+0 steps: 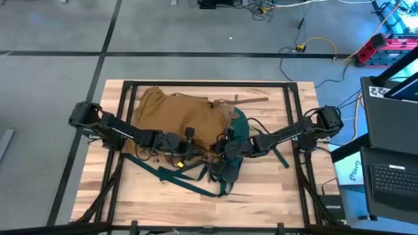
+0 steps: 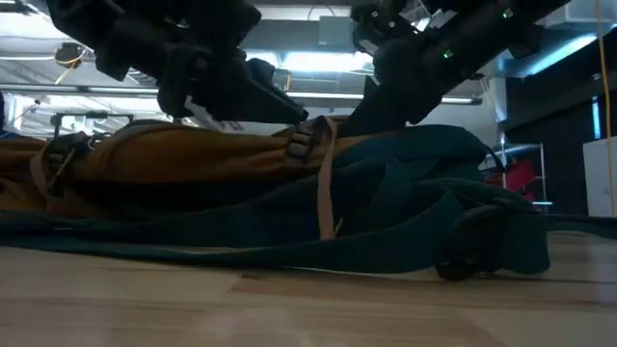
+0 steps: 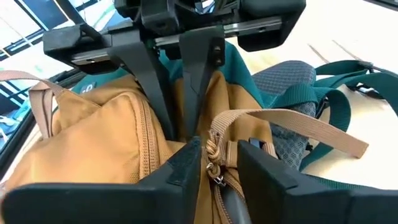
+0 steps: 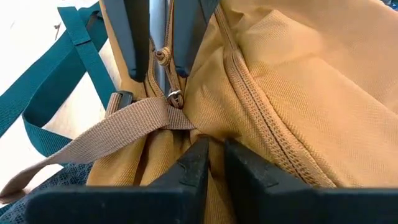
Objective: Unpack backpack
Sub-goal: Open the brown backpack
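Zip pull cord (image 3: 213, 163) of the tan-brown fabric backpack (image 1: 176, 114) is between the left gripper (image 3: 214, 171)'s open fingers; the right gripper (image 4: 216, 163), facing it, is clamped on fabric just beside.

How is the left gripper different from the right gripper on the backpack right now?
The left gripper is open around the knotted zipper pull; the right gripper pinches plain tan fabric beside the zipper. The left gripper comes in from the left, the right gripper from the right. Both meet nose to nose at one spot on the backpack.
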Controlling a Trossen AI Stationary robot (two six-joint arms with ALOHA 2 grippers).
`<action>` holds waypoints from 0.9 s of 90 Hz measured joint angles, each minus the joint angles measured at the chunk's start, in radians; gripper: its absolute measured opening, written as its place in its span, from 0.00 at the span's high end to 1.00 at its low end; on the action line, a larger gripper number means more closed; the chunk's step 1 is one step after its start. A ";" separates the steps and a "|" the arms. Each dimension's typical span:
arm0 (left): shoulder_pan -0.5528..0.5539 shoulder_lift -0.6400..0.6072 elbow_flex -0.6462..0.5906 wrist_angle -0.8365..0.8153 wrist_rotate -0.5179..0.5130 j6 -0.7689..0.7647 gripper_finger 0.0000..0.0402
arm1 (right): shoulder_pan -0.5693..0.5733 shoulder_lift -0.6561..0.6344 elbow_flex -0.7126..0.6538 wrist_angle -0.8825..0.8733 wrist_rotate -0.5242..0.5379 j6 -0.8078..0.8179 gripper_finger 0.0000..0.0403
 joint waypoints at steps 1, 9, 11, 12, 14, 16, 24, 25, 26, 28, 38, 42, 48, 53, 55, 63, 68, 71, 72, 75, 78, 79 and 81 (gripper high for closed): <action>0.000 0.000 0.000 0.000 0.000 0.000 0.86 | 0.000 0.000 0.001 -0.001 0.000 0.000 0.90; 0.000 0.000 0.000 0.000 0.000 -0.001 0.93 | 0.004 0.000 0.007 -0.009 0.000 -0.004 0.90; 0.001 0.000 0.000 0.000 0.000 -0.002 0.94 | 0.004 0.000 0.009 -0.011 0.000 -0.005 0.90; 0.001 0.000 0.000 0.000 0.000 -0.002 0.95 | 0.005 0.000 0.009 -0.012 0.000 -0.005 0.90; 0.001 0.000 0.000 0.000 0.000 -0.002 0.97 | 0.006 0.000 0.011 -0.014 0.000 -0.006 0.90; 0.001 0.000 0.000 0.000 0.000 -0.002 0.98 | 0.009 0.000 0.017 -0.023 0.002 -0.012 0.90; 0.000 0.000 0.000 -0.006 0.000 -0.002 0.99 | 0.026 0.000 0.051 -0.069 0.013 -0.040 0.90; 0.000 0.000 0.000 -0.006 0.000 -0.002 0.99 | 0.029 0.000 0.056 -0.076 0.015 -0.043 0.90; 0.000 0.000 0.000 -0.007 0.000 -0.002 0.99 | 0.031 0.000 0.061 -0.083 0.018 -0.046 0.90; 0.000 0.000 0.000 -0.007 0.000 -0.002 0.99 | 0.037 0.000 0.071 -0.097 0.023 -0.051 0.90; 0.000 0.000 0.000 -0.006 0.000 0.002 0.99 | 0.062 0.000 0.124 -0.188 0.045 -0.058 0.90; 0.000 0.000 0.000 -0.006 -0.003 0.004 0.99 | 0.072 0.000 0.143 -0.219 0.047 -0.059 0.90; 0.000 0.000 0.000 -0.003 -0.008 0.007 1.00 | 0.086 0.000 0.163 -0.246 0.051 -0.059 0.88; 0.000 0.000 0.000 0.006 -0.008 0.011 1.00 | 0.094 0.000 0.167 -0.250 0.052 -0.059 0.85; 0.000 0.001 0.000 0.014 -0.008 0.013 1.00 | 0.097 0.000 0.167 -0.250 0.052 -0.059 0.83; -0.007 0.000 0.000 0.047 -0.012 0.030 1.00 | 0.098 0.000 0.167 -0.262 0.052 -0.055 0.76; -0.013 -0.009 0.000 0.045 -0.012 0.037 1.00 | 0.096 0.000 0.168 -0.270 0.053 -0.051 0.71; -0.016 -0.013 0.000 0.049 -0.011 0.039 1.00 | 0.096 0.000 0.168 -0.277 0.061 -0.050 0.68; -0.017 -0.017 0.000 0.048 -0.012 0.041 1.00 | 0.096 0.000 0.168 -0.278 0.066 -0.050 0.67; -0.022 -0.028 0.000 0.041 -0.012 0.047 1.00 | 0.096 0.000 0.168 -0.278 0.079 -0.050 0.64; -0.026 -0.035 0.000 0.046 -0.012 0.049 1.00 | 0.096 0.000 0.168 -0.278 0.090 -0.051 0.61; -0.028 -0.038 0.000 0.048 -0.013 0.050 1.00 | 0.096 0.000 0.168 -0.277 0.094 -0.052 0.61; -0.031 -0.044 0.000 0.049 -0.013 0.052 1.00 | 0.096 0.000 0.168 -0.274 0.100 -0.058 0.60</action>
